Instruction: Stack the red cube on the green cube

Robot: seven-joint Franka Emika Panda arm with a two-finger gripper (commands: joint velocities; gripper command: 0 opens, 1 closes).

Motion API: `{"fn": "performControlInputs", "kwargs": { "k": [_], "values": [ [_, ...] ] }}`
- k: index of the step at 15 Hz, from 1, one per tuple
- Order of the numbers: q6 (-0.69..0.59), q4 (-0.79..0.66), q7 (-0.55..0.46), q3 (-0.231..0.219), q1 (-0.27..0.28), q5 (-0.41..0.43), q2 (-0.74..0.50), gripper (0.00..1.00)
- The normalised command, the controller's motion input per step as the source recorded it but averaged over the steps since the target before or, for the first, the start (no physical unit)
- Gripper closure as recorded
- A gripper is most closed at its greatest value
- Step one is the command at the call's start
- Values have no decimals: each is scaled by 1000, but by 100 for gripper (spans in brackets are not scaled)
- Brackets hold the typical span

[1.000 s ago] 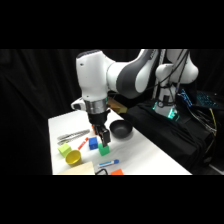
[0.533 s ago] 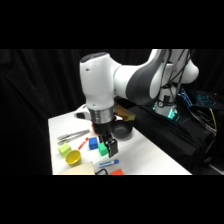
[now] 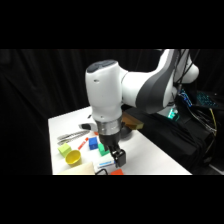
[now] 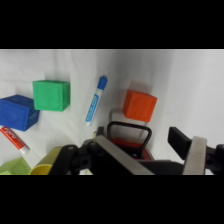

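Red cube point(image 4: 139, 105) on table point(image 4: 190, 85), apart from green cube point(image 4: 51, 95).

The white table point(image 3: 145, 150) is bright against a black background. Both views are soft. The gripper point(image 4: 150, 155) is out of focus.

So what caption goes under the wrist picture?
Gripper hovers by the red cube, with the green cube and blue cube nearby.
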Motion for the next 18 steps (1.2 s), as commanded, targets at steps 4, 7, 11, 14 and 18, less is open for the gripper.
{"fn": "performControlInputs", "kwargs": {
  "k": [4, 7, 11, 14, 18],
  "values": [
    [5, 223, 132, 28, 56, -56, 184, 0],
    [43, 202, 122, 15, 41, -41, 173, 0],
    [72, 174, 106, 8, 29, -20, 158, 0],
    [99, 145, 105, 2, 35, -11, 147, 0],
    [132, 127, 118, -13, 53, -14, 155, 0]
  ]
}}
